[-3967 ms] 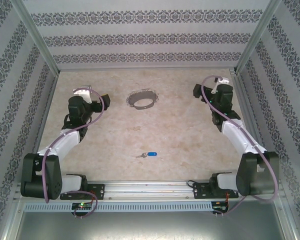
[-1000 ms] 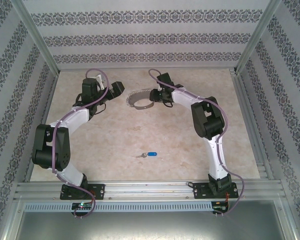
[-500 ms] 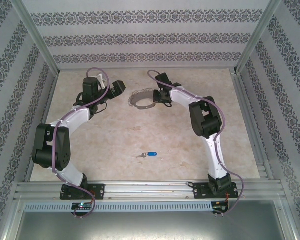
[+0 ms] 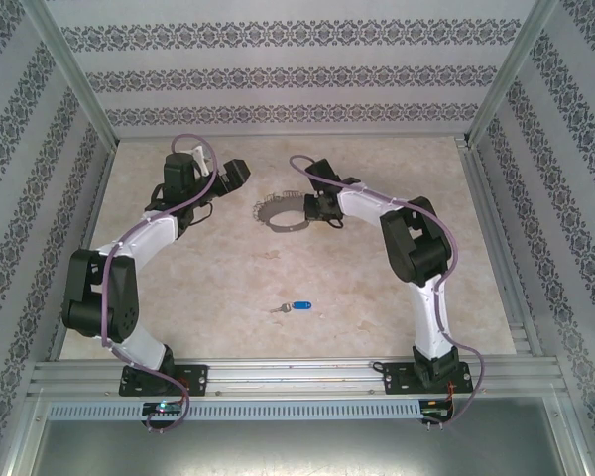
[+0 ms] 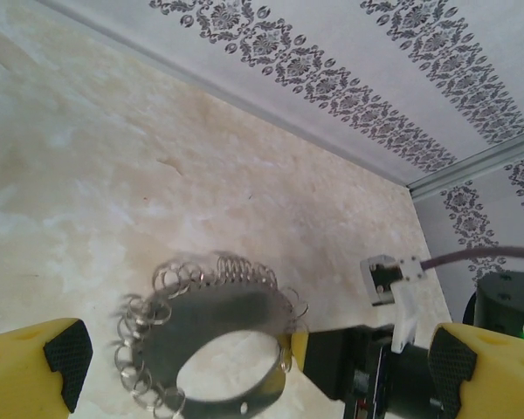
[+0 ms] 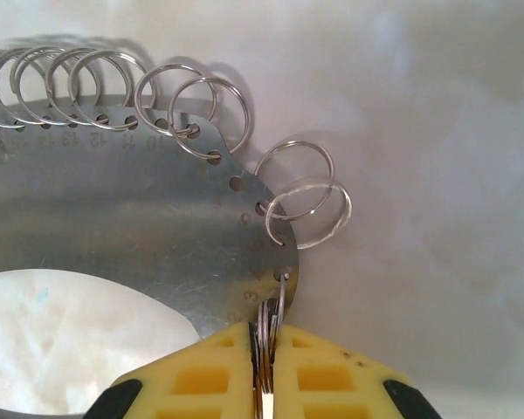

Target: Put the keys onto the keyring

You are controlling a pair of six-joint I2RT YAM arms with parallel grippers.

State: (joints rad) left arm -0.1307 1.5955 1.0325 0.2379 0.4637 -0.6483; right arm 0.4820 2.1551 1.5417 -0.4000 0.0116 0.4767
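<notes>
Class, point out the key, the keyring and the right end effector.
key [image 4: 300, 305]: top external view, on its blue head.
keyring [image 5: 210, 312]: left wrist view, on the flat metal band.
right end effector [image 6: 264, 349]: right wrist view, between its yellow fingertips.

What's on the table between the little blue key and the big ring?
Nothing. In the top view, bare table runs from the key up to the keyring.

Patterned grey-and-white walls [image 4: 278, 79] enclose a mottled beige tabletop [image 4: 228, 268] framed by aluminium rails [image 4: 297, 372].
</notes>
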